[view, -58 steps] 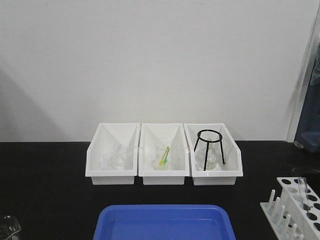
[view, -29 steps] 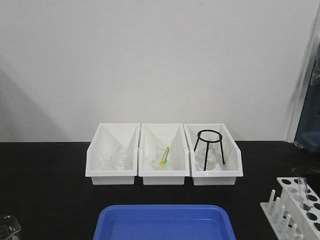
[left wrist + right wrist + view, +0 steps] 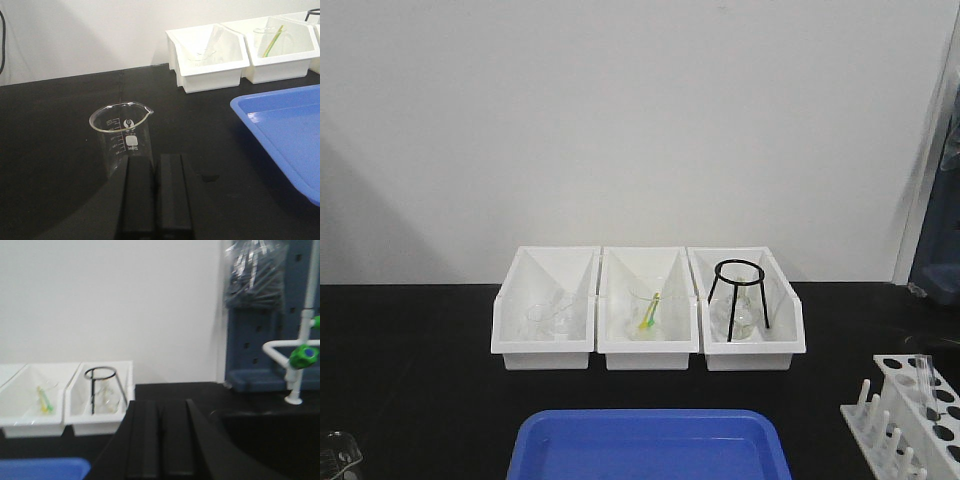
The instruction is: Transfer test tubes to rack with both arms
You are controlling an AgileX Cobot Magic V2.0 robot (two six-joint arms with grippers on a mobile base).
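Glass beaker (image 3: pixel 122 137) in left wrist view carries white graduation marks and a small white label patch; the print is too small to read, no brand legible. It stands on the black desk (image 3: pixel 60 115) just ahead of the left pincer (image 3: pixel 156 192), whose two black fingers sit pressed together, nothing between them. Right pincer (image 3: pixel 161 440) likewise: fingers side by side, closed, gripping nothing.

Vs 1 s and 0.5 s ago, front view looks the same: bins, tray, rack all in place.

Rack (image 3: pixel 910 415), white plastic w/ dark holes and a row of pegs, sits at the desk's right edge, one test tube (image 3: pixel 926 372) upright in a rear hole. Three white bins (image 3: pixel 646 345) line the back by a plain white wall; the left one holds clear glassware, the middle a yellow-green stick (image 3: pixel 649 311), the right a black wire tripod (image 3: pixel 738 298) over a flask. Blue tray (image 3: pixel 648 445) lies at front centre. Right wrist view shows a blue pegboard (image 3: pixel 272 315) and a white pipe w/ green valve (image 3: pixel 303 356).
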